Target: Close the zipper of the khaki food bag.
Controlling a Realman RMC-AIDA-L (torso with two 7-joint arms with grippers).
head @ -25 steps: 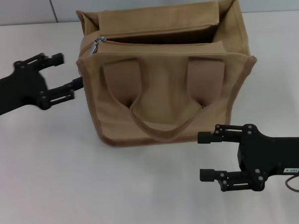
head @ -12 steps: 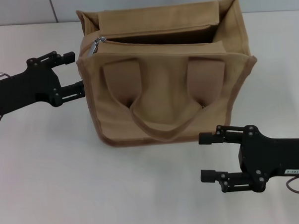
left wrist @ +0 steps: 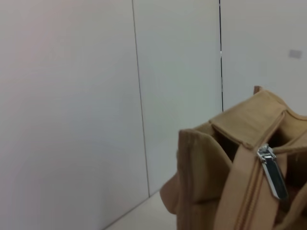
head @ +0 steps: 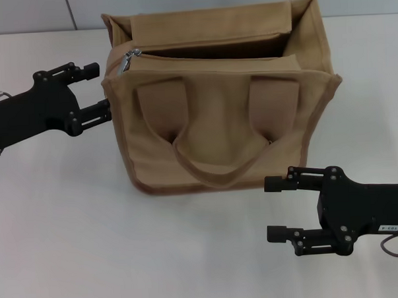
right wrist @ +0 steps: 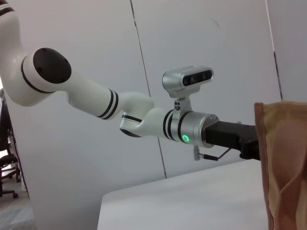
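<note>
Khaki food bag (head: pixel 223 102) stands upright on the white bench (head: pixel 70 227), filling the upper centre of the head view, its top gaping. Its zipper (head: pixel 208 56) runs along that top, the silver pull tab (head: pixel 128 61) at the upper-left corner. Left claw (head: pixel 96 89), fingers spread wide, sits against the bag's left end. Right claw (head: pixel 275 208) rests wide open at the lower right, apart from the bag.

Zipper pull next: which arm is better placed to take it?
Probably left. The left gripper, open, sits beside the khaki food bag at the corner holding the zipper pull. The right gripper waits open, low before the bag's front.
</note>
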